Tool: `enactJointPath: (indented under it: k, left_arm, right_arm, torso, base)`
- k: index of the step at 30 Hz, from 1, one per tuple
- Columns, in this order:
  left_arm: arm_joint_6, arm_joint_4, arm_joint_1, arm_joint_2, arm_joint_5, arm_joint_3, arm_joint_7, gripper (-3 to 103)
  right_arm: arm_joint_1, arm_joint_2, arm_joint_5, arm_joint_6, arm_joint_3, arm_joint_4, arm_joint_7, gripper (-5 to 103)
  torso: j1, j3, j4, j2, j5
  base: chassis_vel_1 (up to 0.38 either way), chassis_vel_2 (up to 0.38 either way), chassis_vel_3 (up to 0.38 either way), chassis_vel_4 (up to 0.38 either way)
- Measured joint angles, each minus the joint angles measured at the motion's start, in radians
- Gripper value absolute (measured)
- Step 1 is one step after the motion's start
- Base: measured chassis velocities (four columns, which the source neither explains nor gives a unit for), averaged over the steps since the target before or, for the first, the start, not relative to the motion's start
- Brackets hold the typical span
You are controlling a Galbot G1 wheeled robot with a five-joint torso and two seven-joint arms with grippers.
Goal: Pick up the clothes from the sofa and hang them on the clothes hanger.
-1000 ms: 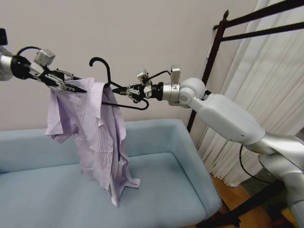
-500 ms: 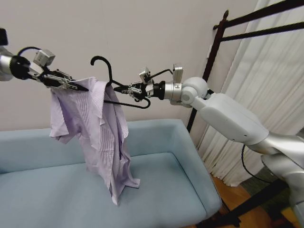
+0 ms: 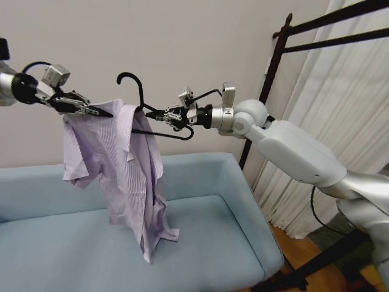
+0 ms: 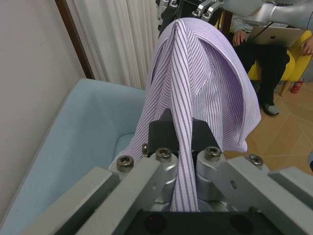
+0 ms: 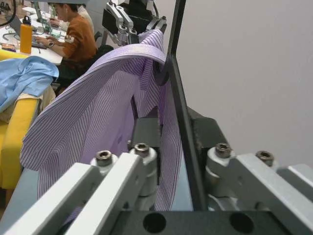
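Left hand (image 3: 100,112): raised at the left, above the sofa (image 3: 231,201). In the left wrist view its fingers (image 4: 122,191) are together on a fold of the shirt (image 3: 124,170), and the striped cloth runs out between them.

Right hand (image 3: 159,115): raised at the same height, near the left hand, on an arm that reaches in from the right. In the right wrist view its fingers (image 5: 112,186) are opening around the black bar of the hanger (image 3: 129,74). Shirt fabric lies against that bar at the grip.

Shirt: purple and striped, held in the air between the two hands. Its upper edge is stretched from the left hand to the hanger. The body and one sleeve hang down in loose folds. The lowest hem hangs down to the sofa seat; contact with the cushion cannot be told.

Hanger: the hook points up, above the shirt's upper edge. The lower bar curves out just below the right hand. One end is inside the shirt.

Sofa: light blue, against the wall, below both hands.

Rack (image 3: 275,67): dark wood post and rails at the right, beyond the sofa arm and in front of the curtain (image 3: 328,103). It is well apart from the hanger.
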Motion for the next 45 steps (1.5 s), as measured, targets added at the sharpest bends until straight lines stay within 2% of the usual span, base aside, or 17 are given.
enactJointPath:
  k: [3,4,5,6,8,9,10,11,14,16,19,20,25,32,40,44,45]
  left_arm:
    - [0.000,0.000,-0.002,-0.002,0.000,0.001,0.001,2]
    - [0.000,0.000,-0.002,-0.002,0.000,0.001,0.002,2]
    - [-0.001,0.000,-0.002,-0.004,0.000,0.001,0.003,2]
    - [-0.001,0.000,-0.002,-0.004,0.000,0.001,0.003,2]
    - [-0.003,-0.003,-0.002,-0.009,0.000,0.001,0.005,2]
    - [-0.003,-0.003,-0.002,-0.009,0.000,0.001,0.005,2]
    - [-0.006,-0.006,-0.002,-0.016,0.000,0.004,0.005,2]
    - [-0.009,-0.012,-0.003,-0.029,0.001,0.007,0.005,2]
    - [-0.010,-0.014,-0.005,-0.033,0.001,0.009,0.005,2]
    - [-0.011,-0.017,-0.011,-0.040,0.001,0.014,0.005,2]
    - [-0.013,-0.021,-0.029,-0.060,-0.001,0.026,-0.002,2]
    - [-0.013,-0.021,-0.029,-0.060,-0.001,0.026,-0.002,2]
    - [-0.014,-0.046,-0.058,-0.100,-0.012,0.046,-0.033,2]
    - [-0.016,-0.041,-0.076,-0.121,-0.018,0.049,-0.034,2]
    - [-0.018,-0.056,-0.072,-0.129,-0.033,0.042,-0.054,2]
    - [-0.018,-0.061,-0.080,-0.139,-0.036,0.040,-0.058,2]
    - [-0.018,-0.063,-0.085,-0.142,-0.036,0.044,-0.059,2]
  right_arm:
    - [0.000,0.001,0.000,-0.002,0.001,0.001,0.012,31]
    - [0.001,0.001,0.000,-0.002,0.002,0.000,0.013,31]
    - [0.002,0.001,0.000,-0.003,0.006,-0.002,0.016,37]
    - [0.002,0.001,0.000,-0.003,0.006,-0.002,0.016,37]
    - [0.002,0.000,0.001,-0.004,0.013,-0.006,0.023,47]
    - [0.002,0.000,0.001,-0.004,0.013,-0.006,0.023,47]
    - [0.003,-0.006,0.006,-0.006,0.023,-0.013,0.035,53]
    - [0.004,-0.017,0.013,-0.009,0.050,-0.022,0.058,69]
    - [0.002,-0.023,0.019,-0.013,0.062,-0.022,0.068,74]
    - [-0.004,-0.035,0.032,-0.028,0.085,-0.021,0.095,85]
    - [-0.027,-0.071,0.073,-0.068,0.133,-0.019,0.165,96]
    - [-0.027,-0.071,0.073,-0.068,0.133,-0.019,0.165,96]
    - [-0.090,-0.128,0.147,-0.105,0.171,0.012,0.280,100]
    - [-0.200,-0.214,0.144,-0.150,0.187,0.062,0.304,100]
    - [-0.400,-0.246,0.154,-0.173,0.226,0.182,0.354,100]
    - [-0.501,-0.211,0.217,-0.176,0.235,0.287,0.480,100]
    - [-0.516,-0.187,0.256,-0.177,0.222,0.321,0.547,100]
  torso:
    - [0.000,0.000,0.0001,0.000,-0.0001]
    - [0.000,0.000,0.0001,0.000,0.0000]
    - [0.000,0.000,0.0001,0.000,-0.0001]
    - [0.000,0.000,0.0001,0.000,-0.0001]
    - [0.000,0.000,0.0001,0.000,0.0000]
    - [0.000,0.000,0.0001,0.000,0.0000]
    - [0.000,0.000,0.0000,0.000,0.0000]
    - [0.000,0.000,0.0001,0.000,-0.0001]
    - [0.000,0.000,0.0001,0.000,-0.0001]
    - [0.000,0.000,0.0000,0.000,0.0000]
    - [0.000,0.000,0.0000,0.000,0.0000]
    - [0.000,0.000,0.0000,0.000,0.0000]
    - [0.000,0.000,0.0000,0.000,0.0000]
    - [0.000,0.000,-0.0001,0.000,0.0001]
    - [0.000,0.000,-0.0003,0.000,0.0000]
    - [0.000,0.000,0.0000,0.000,0.0000]
    - [0.000,0.000,0.0003,0.000,-0.0001]
  base:
    - [0.000,0.000,0.000,0.000]
    - [0.000,0.000,0.000,0.000]
    - [0.000,0.000,0.000,0.000]
    - [0.000,0.000,0.000,0.000]
    - [0.000,0.000,0.000,0.000]
    - [0.000,0.000,0.000,0.000]
    - [0.000,0.000,0.000,0.000]
    - [0.000,0.000,0.000,0.000]
    - [0.000,0.000,0.000,0.000]
    - [0.000,0.000,0.000,0.000]
    - [0.000,0.000,0.000,0.000]
    - [0.000,0.000,0.000,0.000]
    - [0.000,0.000,0.000,0.000]
    - [0.000,0.000,0.000,0.000]
    - [0.000,0.000,0.000,0.000]
    - [0.000,0.000,0.000,0.000]
    - [0.000,0.000,0.000,0.000]
